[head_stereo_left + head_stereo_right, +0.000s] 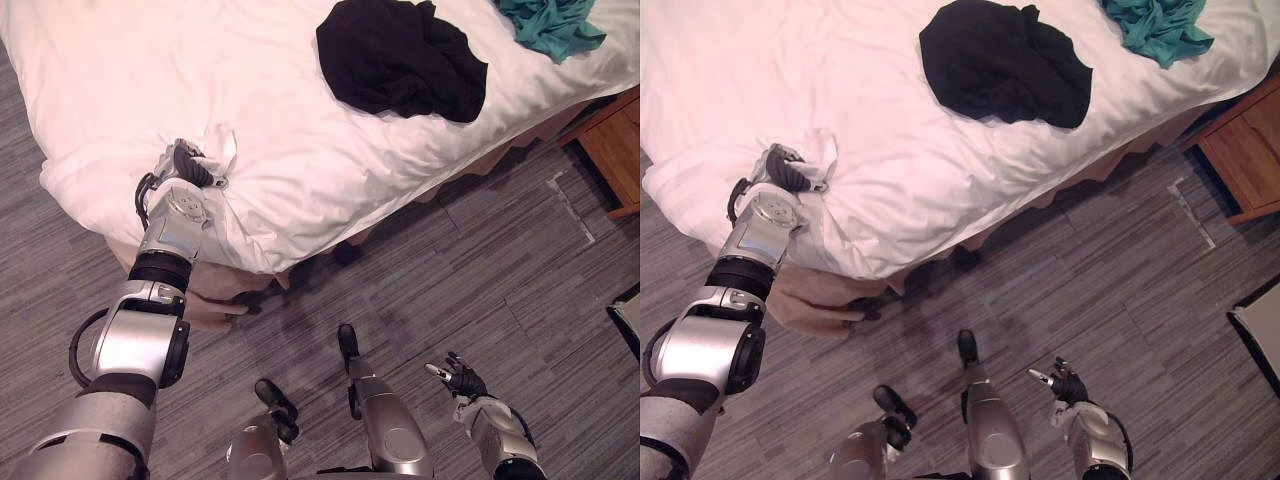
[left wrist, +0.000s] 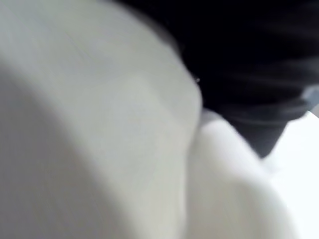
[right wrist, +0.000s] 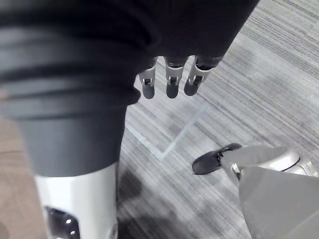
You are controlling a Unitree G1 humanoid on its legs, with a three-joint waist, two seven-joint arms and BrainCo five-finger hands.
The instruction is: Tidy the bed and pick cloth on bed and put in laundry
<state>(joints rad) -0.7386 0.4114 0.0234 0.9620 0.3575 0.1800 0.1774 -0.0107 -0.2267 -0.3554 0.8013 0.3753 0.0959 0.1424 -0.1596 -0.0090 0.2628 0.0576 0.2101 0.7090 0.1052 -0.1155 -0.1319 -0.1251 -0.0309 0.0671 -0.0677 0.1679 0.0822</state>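
Observation:
A white duvet [image 1: 150,70] covers the bed. Near its front corner my left hand [image 1: 186,166] is curled round a bunched tuft of the duvet [image 1: 218,142], and the white cloth [image 2: 99,124] lies right against the hand in the left wrist view. A black garment [image 1: 400,60] lies crumpled on the duvet farther back, apart from the hand. A teal garment [image 1: 552,25] sits at the bed's far right edge. My right hand [image 1: 460,380] hangs low over the floor, its fingers [image 3: 169,84] relaxed and holding nothing.
A wooden nightstand [image 1: 615,150] stands to the right of the bed. A pale, dark-edged object [image 1: 630,320] shows at the right border. Grey striped carpet [image 1: 480,260] runs along the bed's front side.

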